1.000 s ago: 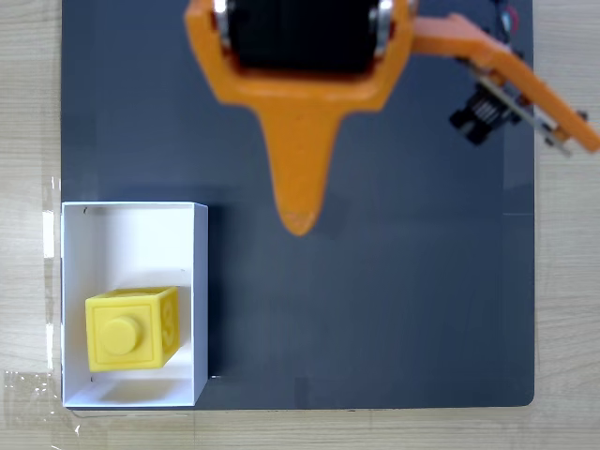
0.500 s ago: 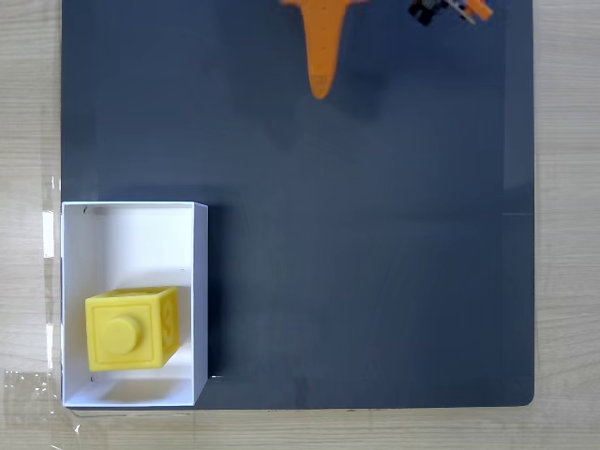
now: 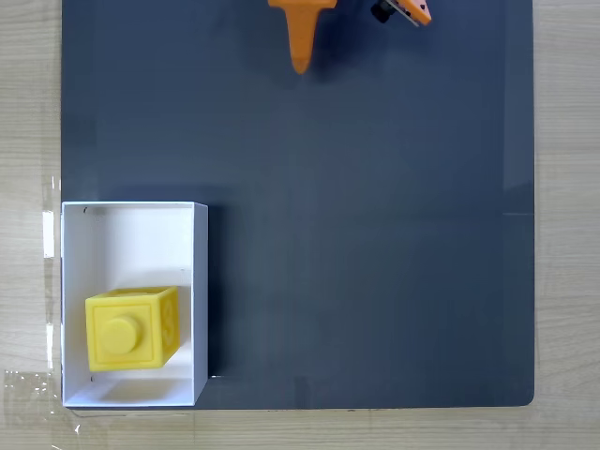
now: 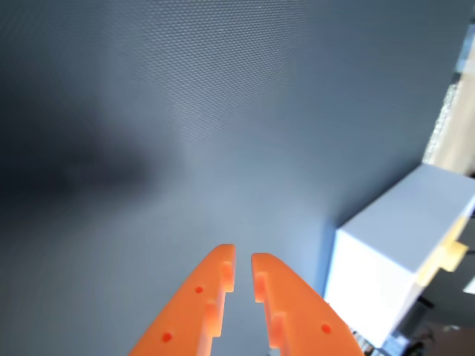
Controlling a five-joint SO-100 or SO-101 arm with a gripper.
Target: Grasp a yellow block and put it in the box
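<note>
Covering wooden table, dark mat; box at corner.

No lettering, brand or number can be read for certain in either view. In the fixed view the yellow block carries an embossed mark on its right side face, perhaps a digit, but too small to make out.

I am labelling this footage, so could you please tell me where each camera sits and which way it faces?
Fixed view: above, looking straight down on the dark grey mat, the white rectangular box holding the yellow plastic cube; orange gripper tip at top edge.
Wrist view: rides on the arm, looking past nearly closed orange fingers at the mat.
Shared: mat, box, gripper.
</note>
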